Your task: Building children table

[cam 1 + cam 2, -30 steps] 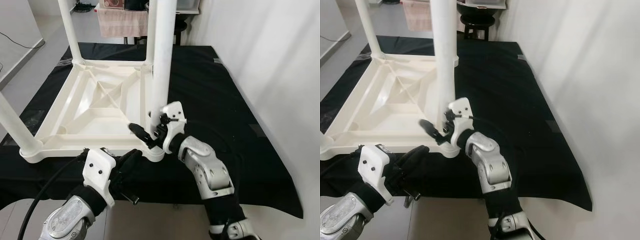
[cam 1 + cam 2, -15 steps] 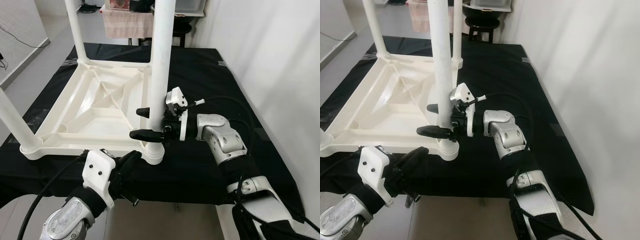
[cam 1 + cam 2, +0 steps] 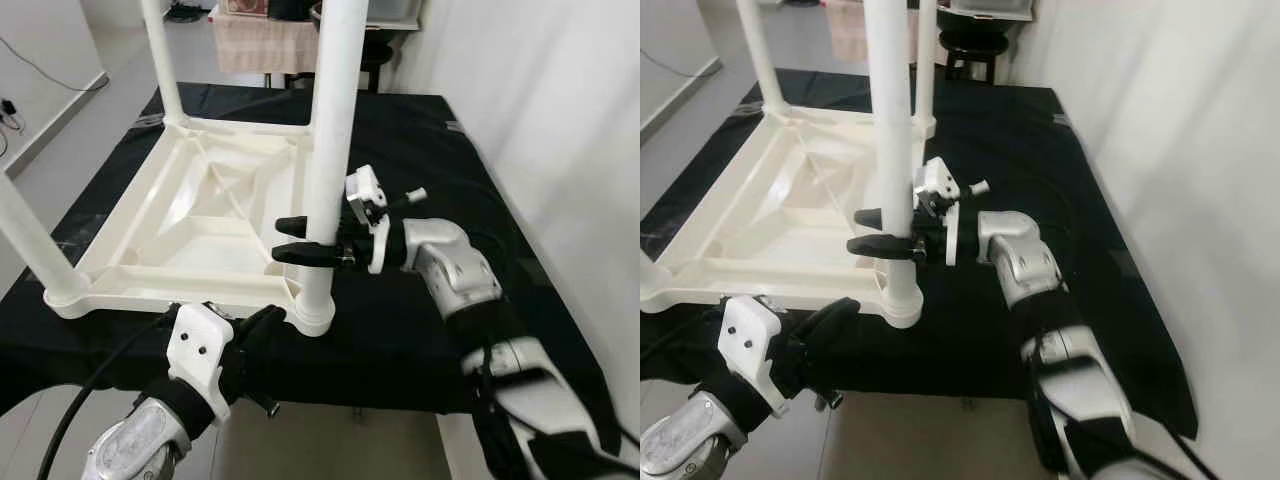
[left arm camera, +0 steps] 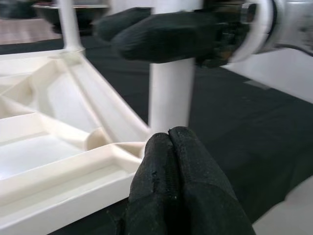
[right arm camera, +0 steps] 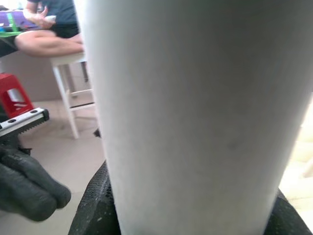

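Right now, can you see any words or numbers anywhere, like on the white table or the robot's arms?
None can be read.
The upside-down table, its legs and the black cloth look plain.
The right gripper, around the near leg, and the left gripper show no lettering.
The box at the far edge is too blurred to read.

Bright, even daylight; head views sharp, both wrist views blurred close-up.
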Robot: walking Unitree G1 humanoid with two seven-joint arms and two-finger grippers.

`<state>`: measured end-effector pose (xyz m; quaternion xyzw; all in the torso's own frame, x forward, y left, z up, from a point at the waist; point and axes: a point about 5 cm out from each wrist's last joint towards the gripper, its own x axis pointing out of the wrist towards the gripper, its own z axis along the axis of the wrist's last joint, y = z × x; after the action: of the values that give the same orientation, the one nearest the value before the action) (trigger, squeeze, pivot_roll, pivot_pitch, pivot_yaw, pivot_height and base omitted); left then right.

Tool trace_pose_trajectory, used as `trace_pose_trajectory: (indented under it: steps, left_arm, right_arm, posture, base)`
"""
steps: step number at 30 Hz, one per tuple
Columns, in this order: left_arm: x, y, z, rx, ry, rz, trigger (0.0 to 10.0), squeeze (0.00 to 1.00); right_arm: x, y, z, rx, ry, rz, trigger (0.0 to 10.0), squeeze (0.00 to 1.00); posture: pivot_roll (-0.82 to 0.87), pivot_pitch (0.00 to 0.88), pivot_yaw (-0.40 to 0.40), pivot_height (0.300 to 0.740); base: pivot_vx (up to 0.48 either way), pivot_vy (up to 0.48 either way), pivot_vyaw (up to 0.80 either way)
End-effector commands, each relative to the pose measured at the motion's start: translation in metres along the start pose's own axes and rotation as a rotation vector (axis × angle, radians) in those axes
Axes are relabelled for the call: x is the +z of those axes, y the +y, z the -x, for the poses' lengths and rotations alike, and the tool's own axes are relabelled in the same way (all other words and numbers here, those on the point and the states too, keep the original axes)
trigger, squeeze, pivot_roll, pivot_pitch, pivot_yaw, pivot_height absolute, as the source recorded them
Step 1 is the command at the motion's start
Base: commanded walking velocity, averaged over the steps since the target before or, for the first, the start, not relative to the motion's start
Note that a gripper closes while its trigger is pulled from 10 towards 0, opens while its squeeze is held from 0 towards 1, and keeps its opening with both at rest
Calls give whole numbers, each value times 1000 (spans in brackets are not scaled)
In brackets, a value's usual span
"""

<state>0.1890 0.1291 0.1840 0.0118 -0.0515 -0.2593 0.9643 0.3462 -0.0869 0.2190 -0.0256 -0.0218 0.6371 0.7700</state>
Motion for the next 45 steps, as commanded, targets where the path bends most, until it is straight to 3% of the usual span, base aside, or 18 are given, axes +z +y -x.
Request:
trace_pose_trajectory:
  steps: [1, 5, 7, 8, 9, 11, 19, 20, 23, 24, 25, 29, 31, 32, 33, 39, 42, 45]
  left_arm:
    - [2, -3, 1, -4, -3, 4, 10000, 0]
    - [2, -1, 2, -6, -4, 4, 10000, 0]
    - [3, 0, 3, -8, -4, 4, 10000, 0]
    - [3, 1, 3, -8, -4, 4, 10000, 0]
    - [3, 1, 3, -8, -4, 4, 10000, 0]
    - [3, 2, 3, -6, -3, -1, 10000, 0]
    - [2, 3, 0, -7, -3, -2, 10000, 0]
    - [2, 4, 1, -2, -4, -6, 10000, 0]
    - [2, 4, 1, 0, -3, -7, 10000, 0]
    - [2, 4, 1, -1, -3, -7, 10000, 0]
    - [2, 4, 1, -2, -3, -6, 10000, 0]
    - [2, 4, 0, -5, -3, -4, 10000, 0]
    - [2, 3, 0, -6, -4, -3, 10000, 0]
    - [2, 2, 0, -7, -4, -2, 10000, 0]
    - [2, 2, 0, -7, -4, -2, 10000, 0]
    - [1, 0, 0, -6, -2, -1, 10000, 0]
    - [0, 0, 2, 2, 4, -5, 10000, 0]
    - [-1, 0, 4, 13, 11, -9, 10000, 0]
  right_arm:
    - [-10, -1, 7, -42, 32, -46, 0, 0]
    - [-22, 11, 4, -187, 36, -113, 0, 0]
    - [-53, 27, -6, -727, 60, -218, 0, 0]
    - [-62, 38, -7, -834, 86, -231, 0, 0]
    - [-62, 38, -7, -834, 86, -231, 0, 0]
    - [-61, 60, -27, -764, 82, -160, 0, 0]
    - [-58, 57, -43, -686, 76, -148, 0, 0]
    - [-54, 55, -44, -711, 73, -167, 10000, 0]
    - [-49, 53, -44, -703, 45, -206, 10000, 0]
    - [-44, 55, -46, -651, 24, -205, 10000, 392]
    - [-37, 55, -47, -545, -4, -207, 10000, 1000]
    - [-27, 56, -47, -402, -39, -197, 10000, 1000]
    - [-18, 44, -38, -302, -47, -127, 10000, 1000]
    - [-12, 35, -32, -238, -38, -81, 10000, 643]
    - [-9, 28, -26, -148, -12, -50, 10000, 0]
    - [-11, 9, -8, 18, 99, 3, 10000, 0]
    - [-11, -9, -6, -36, 129, -17, 10000, 0]
    - [-12, -14, -4, -54, 135, -34, 10000, 0]
  posture:
    - [36, 90, -79, 740]
    - [19, 100, -83, 740]
    - [10, 104, -80, 740]
    - [10, 104, -80, 740]
    - [10, 104, -80, 740]
    - [14, 106, -72, 740]
    - [23, 90, -79, 740]
    - [33, 92, -74, 740]
    - [35, 92, -72, 740]
    - [38, 90, -71, 740]
    - [42, 88, -73, 740]
    - [42, 88, -73, 740]
    - [42, 83, -74, 740]
    - [45, 81, -74, 740]
    - [48, 81, -75, 740]
    - [69, 77, -80, 740]
    - [74, 78, -81, 740]
    - [84, 72, -81, 740]
  base:
    - [0, 0, 0]
    - [0, 0, 0]
    - [0, 0, 0]
    - [0, 0, 0]
    - [0, 0, 0]
    - [0, 0, 0]
    - [0, 0, 0]
    - [0, 0, 0]
    - [0, 0, 0]
    - [0, 0, 0]
    - [0, 0, 0]
    - [0, 0, 0]
    - [0, 0, 0]
    - [0, 0, 0]
    - [0, 0, 0]
    - [0, 0, 0]
    - [0, 0, 0]
    - [0, 0, 0]
